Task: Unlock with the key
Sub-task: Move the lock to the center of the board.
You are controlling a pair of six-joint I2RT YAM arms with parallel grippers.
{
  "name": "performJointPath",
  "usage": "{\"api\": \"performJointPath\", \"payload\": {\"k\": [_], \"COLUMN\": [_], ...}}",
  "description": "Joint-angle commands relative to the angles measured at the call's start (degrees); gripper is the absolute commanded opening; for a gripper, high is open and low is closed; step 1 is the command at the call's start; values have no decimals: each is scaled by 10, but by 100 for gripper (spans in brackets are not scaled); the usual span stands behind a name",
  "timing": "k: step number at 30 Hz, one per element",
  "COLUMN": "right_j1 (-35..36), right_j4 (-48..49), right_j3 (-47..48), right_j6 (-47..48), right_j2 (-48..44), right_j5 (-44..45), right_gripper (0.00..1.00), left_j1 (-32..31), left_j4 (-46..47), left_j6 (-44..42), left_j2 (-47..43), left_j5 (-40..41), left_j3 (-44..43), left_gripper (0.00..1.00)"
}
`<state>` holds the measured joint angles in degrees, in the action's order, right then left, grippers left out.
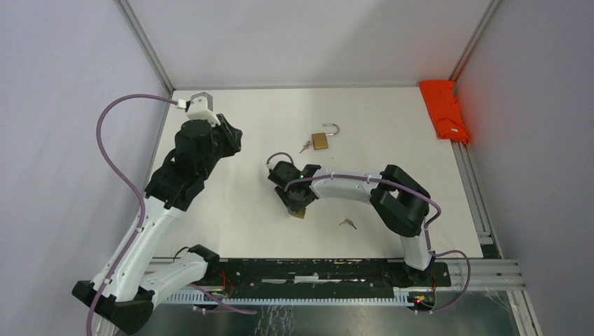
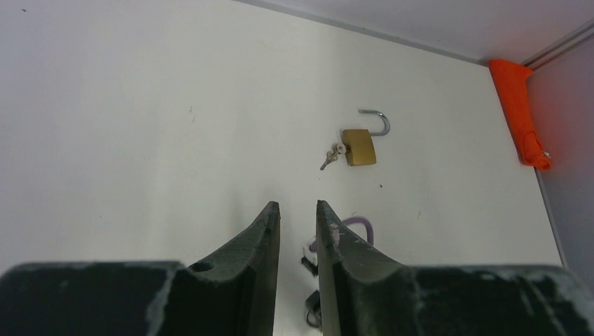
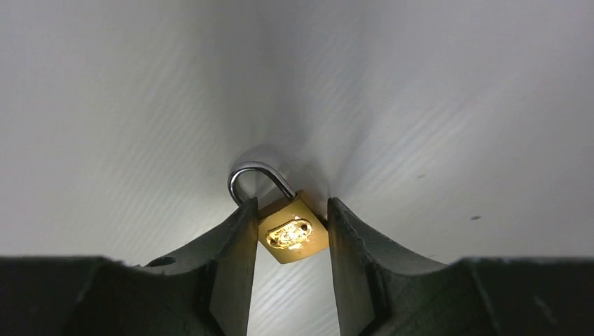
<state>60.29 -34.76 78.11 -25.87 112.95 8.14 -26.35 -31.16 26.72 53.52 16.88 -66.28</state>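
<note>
My right gripper point(image 1: 298, 207) is closing on a small brass padlock point(image 1: 300, 213), low over the table's middle. In the right wrist view the fingers point(image 3: 238, 231) are at the padlock's point(image 3: 291, 236) sides, its keyhole face is toward the camera, and its steel shackle point(image 3: 256, 171) arches beyond; the shackle's left end is hidden. A second brass padlock point(image 1: 321, 141) with its shackle swung open lies farther back, keys point(image 1: 305, 146) beside it; both also show in the left wrist view point(image 2: 358, 147). A pair of loose keys point(image 1: 347, 224) lies right of my right gripper. My left gripper point(image 1: 237, 140) point(image 2: 295, 206) is empty, jaws a narrow gap apart.
An orange cloth point(image 1: 445, 110) lies at the back right corner by the frame rail, also in the left wrist view point(image 2: 520, 112). White walls close the table at the back and sides. The right arm's purple cable point(image 2: 358, 224) shows just past the left fingers.
</note>
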Motion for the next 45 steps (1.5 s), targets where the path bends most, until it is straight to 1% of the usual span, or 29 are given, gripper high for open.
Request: {"api": "performJointPath", "payload": {"k": [1,6,11,13,18,19,22,25,28,30,32,34,38,39,41,42,43,45], "right_j1": [-35,-61,-84,-97,-117,-119,-119,-117,-115,-114,-114,-114,-114,-114,-114,-114,-112,-104], "right_j4": [-61,-71,-68,-80,-67,-64,-55,-50,-31,-2,35,66,82,72,50,50,59,91], "right_j3": [30,92,157,196,230,237,252,273,272,257,228,199,153,142,117,97,66,9], "right_j6": [75,145,214,226,254,274,301,311,317,309,296,287,271,269,269,262,260,232], "right_j2": [59,90,123,142,165,169,175,177,163,143,109,69,-6,-17,-40,-53,-65,-87], "right_j5": [73,90,70,62,-12,-32,-77,-125,-137,-115,-74,-53,-27,-27,-51,-67,-79,-126], "right_gripper": [45,45,45,45,43,43,42,42,42,43,45,46,47,43,26,11,0,0], "left_j1": [2,2,2,1,2,2,1,2,2,2,2,2,2,2,3,2,2,2], "left_j4": [30,33,46,47,44,44,42,44,44,44,43,43,41,41,41,43,46,54], "left_j6": [3,6,8,4,1,3,10,6,-6,-10,-10,-10,-8,-7,-5,-4,-4,-3], "left_j2": [13,34,56,69,98,99,84,66,59,61,62,63,66,65,65,64,63,64], "left_j5": [-10,-4,13,19,34,43,97,143,165,167,165,164,157,154,150,148,144,136], "left_j3": [-2,-14,-22,-30,-53,-54,-54,-62,-79,-88,-92,-90,-89,-88,-88,-87,-85,-81], "left_gripper": [31,31,31,31,30,30,30,33,35,35,35,36,36,36,36,36,36,36]}}
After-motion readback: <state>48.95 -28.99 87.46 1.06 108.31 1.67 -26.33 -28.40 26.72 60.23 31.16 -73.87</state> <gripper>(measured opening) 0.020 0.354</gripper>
